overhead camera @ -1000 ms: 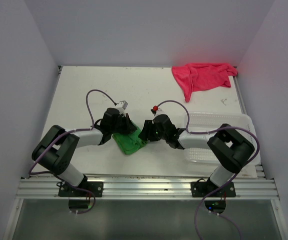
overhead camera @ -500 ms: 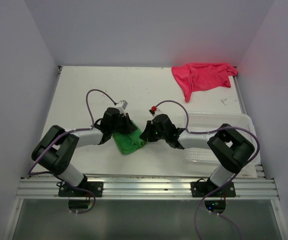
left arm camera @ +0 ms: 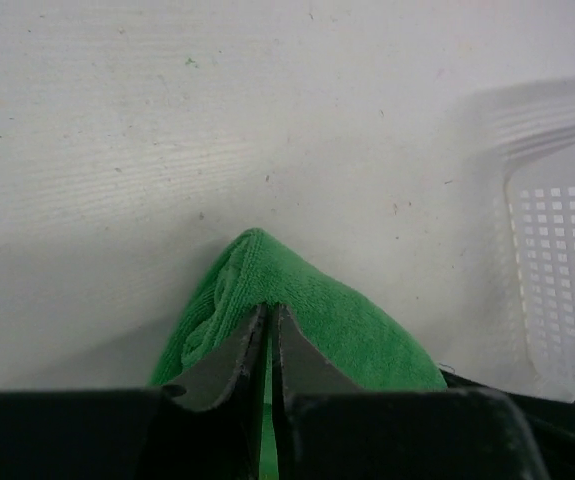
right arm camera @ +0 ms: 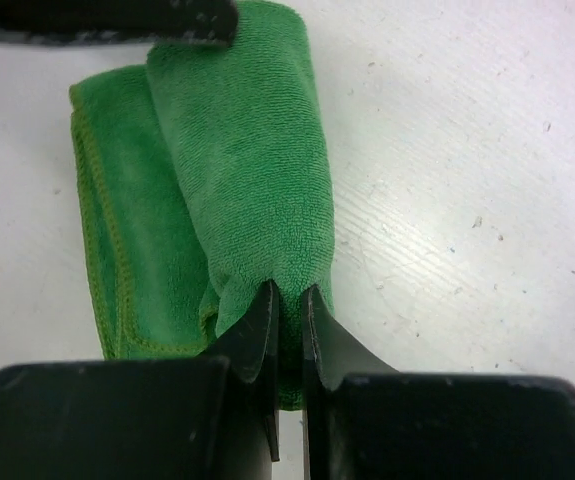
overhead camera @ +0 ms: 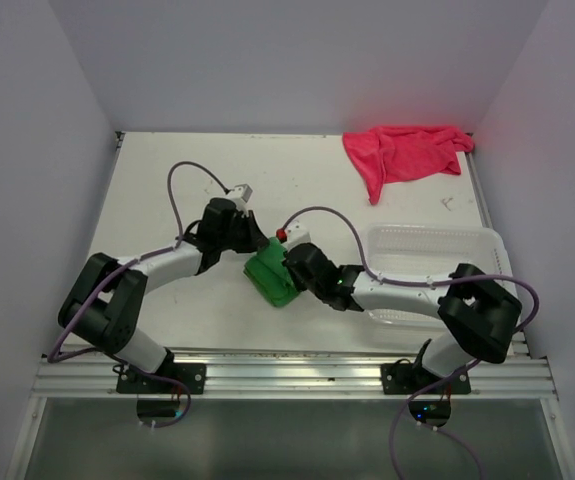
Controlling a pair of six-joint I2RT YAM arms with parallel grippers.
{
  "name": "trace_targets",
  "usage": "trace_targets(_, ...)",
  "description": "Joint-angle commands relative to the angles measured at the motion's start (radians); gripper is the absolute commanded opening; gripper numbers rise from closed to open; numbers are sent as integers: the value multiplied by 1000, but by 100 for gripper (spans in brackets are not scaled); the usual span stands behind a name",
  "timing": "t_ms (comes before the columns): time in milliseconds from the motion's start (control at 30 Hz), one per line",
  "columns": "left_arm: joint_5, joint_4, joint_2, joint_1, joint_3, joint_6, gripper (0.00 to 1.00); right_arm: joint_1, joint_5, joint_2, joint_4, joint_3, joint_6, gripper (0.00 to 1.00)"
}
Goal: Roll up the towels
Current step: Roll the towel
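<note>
The green towel (overhead camera: 270, 277) lies on the white table (overhead camera: 167, 190), to the left of the basket (overhead camera: 437, 250) and apart from it. It is partly rolled: in the right wrist view (right arm camera: 237, 170) a thick roll is seen on top of a flat folded layer, whose stitched edge shows to the roll's left. In the left wrist view (left arm camera: 337, 330) only a rounded hump of the cloth is seen, the rest being cut off by the gripper's body.

The left gripper (overhead camera: 250, 250) is set at the end of the towel farther from the basket's near side. Its fingers are clenched on a fold of the green cloth (left arm camera: 269, 325), with only a thin slit between them. The right gripper (overhead camera: 292, 268) is set at the end nearer the basket. Its fingers are pinched on the roll's end (right arm camera: 289, 300), and cloth is seen between them. From above, the near end of the towel is in plain view, clear of the two grippers.

The pink-red towel (overhead camera: 402, 152) lies crumpled and unrolled beyond the basket's far side, at the table's far right corner. The basket is clear meshed plastic; its near wall is covered by the right arm, and in the left wrist view (left arm camera: 557, 270) it is cut off at the right edge.
</note>
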Motion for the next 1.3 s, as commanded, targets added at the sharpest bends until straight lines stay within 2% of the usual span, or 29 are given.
trace_targets(0,-34,-43,-39,21,39,53,9,83,231,7,-62,38,-156,0)
trace_targets(233,-2,-6,-60,21,-8,36,9,270,499,131,-62,81,-254,0)
trace_targets(467,16,23,-109,12,-66,13,8,386,602,278,-86,170,-289,0)
trace_targets(767,-73,-61,-269,12,-80,25,8,412,604,337,-126,230,-271,0)
trace_targets(867,-25,-37,-292,12,-92,22,8,412,599,346,-129,234,-265,0)
trace_targets(967,48,12,-275,11,-102,24,8,413,595,353,-128,239,-265,0)
trace_targets(1267,90,137,-185,-12,-180,12,8,410,581,357,-125,256,-246,0)
